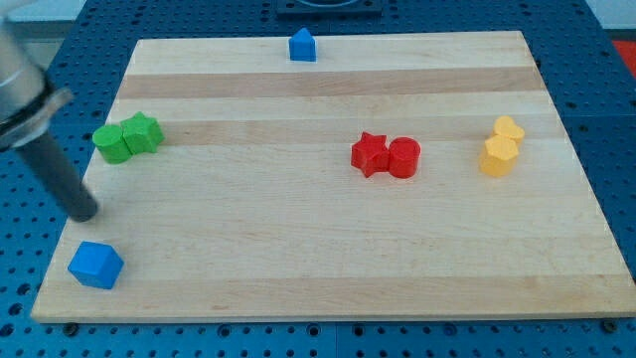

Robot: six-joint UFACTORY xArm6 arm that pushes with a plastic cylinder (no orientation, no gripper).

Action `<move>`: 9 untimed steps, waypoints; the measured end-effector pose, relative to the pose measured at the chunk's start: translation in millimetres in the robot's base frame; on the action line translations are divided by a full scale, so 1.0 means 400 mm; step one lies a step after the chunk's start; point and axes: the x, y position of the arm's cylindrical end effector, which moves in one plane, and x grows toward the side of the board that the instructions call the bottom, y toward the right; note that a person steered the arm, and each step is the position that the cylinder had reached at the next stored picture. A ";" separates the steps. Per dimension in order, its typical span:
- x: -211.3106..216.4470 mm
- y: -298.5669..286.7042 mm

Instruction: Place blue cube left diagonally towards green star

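We take the blue cube (95, 265) as our landmark; it lies nearest to the view's bottom, in the bottom left corner of the wooden board (328, 259), close to the board's left edge. Just above the cube, toward the view's top and a little to the left, our tip (85, 215) touches the board; it stands near the cube, but a thin strip of bare wood shows between them, so we judge there is no contact now. Our arm has no claw, only this dark rod, so there is nothing to open, close or grip with.

Farther up from the cube sits the green star (143, 132), and a second green block (111, 143) touches it on its left side; the shape of that one we cannot tell. The cube and the star are well apart.

Far to the right of the cube, and higher, a red star (370, 154) and a red cylinder (404, 157) touch each other. Still farther right are two yellow blocks (502, 147), one against the other. At the board's top edge stands another blue block (302, 45).

In our judgement the task is hardly begun: the cube is not yet near the star. Our tip is on the star's side of the cube, so it probably must go around the cube first, and the whole push remains.
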 end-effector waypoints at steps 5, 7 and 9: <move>0.247 0.090; 0.133 0.090; 0.077 0.269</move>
